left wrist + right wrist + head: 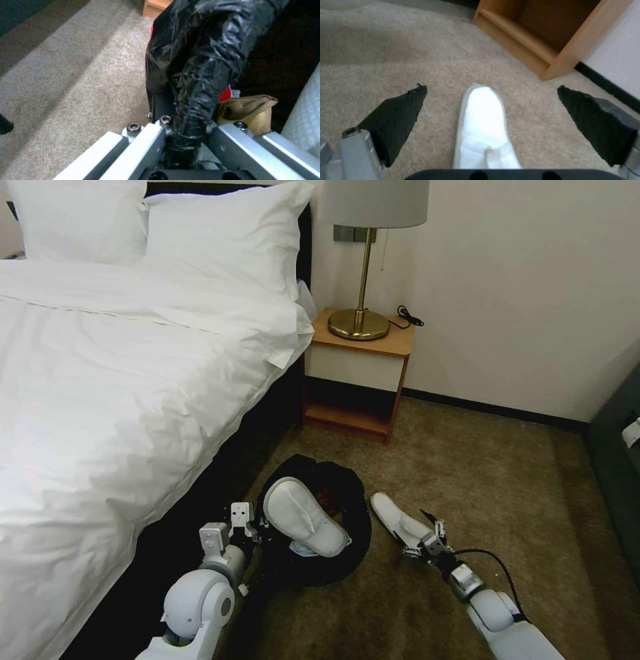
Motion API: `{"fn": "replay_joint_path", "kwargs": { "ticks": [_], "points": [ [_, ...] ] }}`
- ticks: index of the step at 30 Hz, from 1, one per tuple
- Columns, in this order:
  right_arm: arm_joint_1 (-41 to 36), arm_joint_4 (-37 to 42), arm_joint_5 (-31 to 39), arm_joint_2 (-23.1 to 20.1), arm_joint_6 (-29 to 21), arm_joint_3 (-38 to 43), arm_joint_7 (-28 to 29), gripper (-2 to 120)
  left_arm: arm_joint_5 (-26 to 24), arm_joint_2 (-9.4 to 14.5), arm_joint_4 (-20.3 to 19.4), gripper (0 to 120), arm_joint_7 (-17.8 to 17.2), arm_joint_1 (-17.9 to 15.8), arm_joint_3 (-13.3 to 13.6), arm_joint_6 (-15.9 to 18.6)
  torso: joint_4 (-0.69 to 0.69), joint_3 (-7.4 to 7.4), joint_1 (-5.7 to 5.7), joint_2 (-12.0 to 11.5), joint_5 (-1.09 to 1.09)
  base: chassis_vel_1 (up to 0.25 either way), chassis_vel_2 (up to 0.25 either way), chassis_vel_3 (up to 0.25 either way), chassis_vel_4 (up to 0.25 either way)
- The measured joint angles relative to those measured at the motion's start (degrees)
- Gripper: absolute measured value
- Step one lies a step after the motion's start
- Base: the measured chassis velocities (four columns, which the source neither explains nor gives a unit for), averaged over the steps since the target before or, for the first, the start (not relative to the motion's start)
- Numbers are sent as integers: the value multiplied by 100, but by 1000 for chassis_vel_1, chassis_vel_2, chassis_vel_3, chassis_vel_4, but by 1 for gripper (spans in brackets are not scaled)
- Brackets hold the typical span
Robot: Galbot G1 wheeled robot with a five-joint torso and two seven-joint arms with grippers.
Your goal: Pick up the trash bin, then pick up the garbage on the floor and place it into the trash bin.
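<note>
The trash bin (347,493), lined with a crinkled black bag (203,62), stands on the carpet beside the bed. My left gripper (255,527) (186,125) is shut on its bagged rim. One white slipper (303,517) lies across the bin's mouth. Inside the bin are a brown paper bag (250,110) and something red (226,93). The other white slipper (399,519) (483,120) lies flat on the floor to the right of the bin. My right gripper (413,535) (490,88) hangs open just above it, one black pad (396,117) on each side.
The white bed (100,380) fills the left. A wooden nightstand (357,373) (533,50) with a brass lamp (360,323) stands against the far wall. A dark piece of furniture (613,467) lines the right edge. Open carpet (480,480) lies between.
</note>
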Motion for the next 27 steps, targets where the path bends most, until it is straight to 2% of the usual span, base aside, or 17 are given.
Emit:
{"fn": "replay_joint_path", "kwargs": {
  "ticks": [12,27],
  "points": [
    [278,-738,-124,300,122,15,-60,100,9,7,-116,0,15,61,0,-23,-2,-1,-1,0,-1,0,0,0,0],
    [717,-1925,-268,451,203,268,-116,100,11,34,-348,0,28,249,-194,-47,-2,-1,0,0,0,0,0,0,0]
  ]
}}
